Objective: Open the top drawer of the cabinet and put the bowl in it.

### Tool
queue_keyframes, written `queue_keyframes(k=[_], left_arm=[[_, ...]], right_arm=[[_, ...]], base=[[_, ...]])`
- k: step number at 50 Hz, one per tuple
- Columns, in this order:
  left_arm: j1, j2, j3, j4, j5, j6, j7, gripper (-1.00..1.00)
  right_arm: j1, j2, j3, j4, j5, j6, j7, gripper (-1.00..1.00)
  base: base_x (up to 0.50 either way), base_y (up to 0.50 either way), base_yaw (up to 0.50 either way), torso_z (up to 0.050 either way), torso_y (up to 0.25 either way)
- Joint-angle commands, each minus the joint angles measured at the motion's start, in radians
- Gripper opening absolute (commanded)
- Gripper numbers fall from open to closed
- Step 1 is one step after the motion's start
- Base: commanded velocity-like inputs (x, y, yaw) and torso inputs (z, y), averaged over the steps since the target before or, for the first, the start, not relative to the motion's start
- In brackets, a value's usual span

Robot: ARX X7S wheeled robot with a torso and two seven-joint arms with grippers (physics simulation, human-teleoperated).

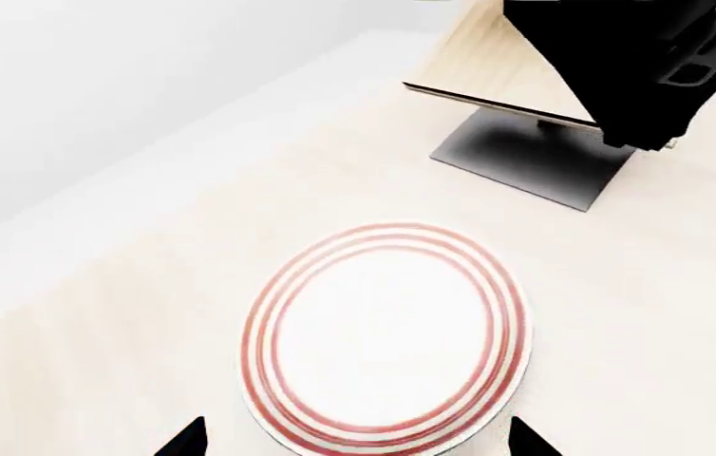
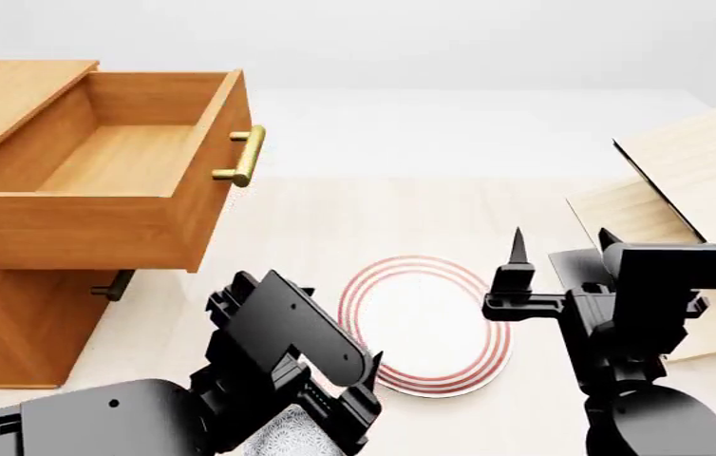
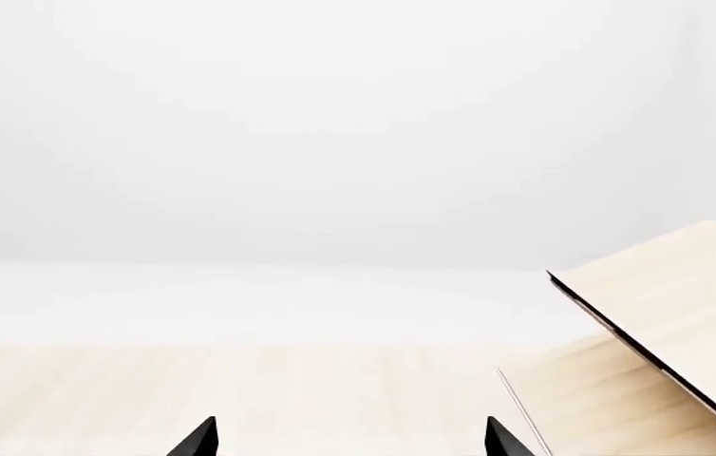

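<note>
The cabinet (image 2: 9, 323) stands at the left in the head view. Its top drawer (image 2: 118, 161) is pulled out, showing a bare wood interior and a brass handle (image 2: 241, 157). Only a speckled patch of the bowl (image 2: 285, 439) shows at the bottom edge, mostly hidden under my left arm. My left gripper (image 2: 365, 389) is open, its fingertips (image 1: 187, 439) spread on either side of the near rim of a red-ringed plate (image 1: 384, 332) below it. My right gripper (image 2: 561, 245) is open and holds nothing; it hovers right of the plate (image 2: 424, 323), facing the far wall.
A tilted light-wood rack (image 2: 700, 171) on a black stand (image 1: 529, 157) occupies the right side, close to my right arm. A lower drawer handle (image 2: 114, 285) sits in shadow beneath the open drawer. The pale wooden tabletop (image 2: 371, 218) stretches between cabinet and rack.
</note>
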Motion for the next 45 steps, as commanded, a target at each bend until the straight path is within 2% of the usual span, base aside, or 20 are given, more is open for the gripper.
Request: queue_keyframes(k=[1,24,45], left_arm=[[0.065,-0.058,0.016,-0.010,0.029,0.051,0.020,1.00],[0.124,-0.141,0.022,-0.073,0.091,0.111,0.031,1.00],[0.192,-0.183,-0.015,-0.082,0.039,0.071,-0.016,1.00]], right_arm=[[-0.001,0.000,-0.014,0.008,-0.004,-0.007,0.001,1.00],[0.006,0.000,-0.032,0.042,-0.013,-0.028,0.000,1.00],[-0.003,0.002,-0.029,0.048,-0.003,-0.045,-0.003,1.00]], base=[[0.00,0.00,0.00,0.000,0.000],[0.00,0.00,0.00,0.000,0.000],[0.00,0.00,0.00,0.000,0.000]])
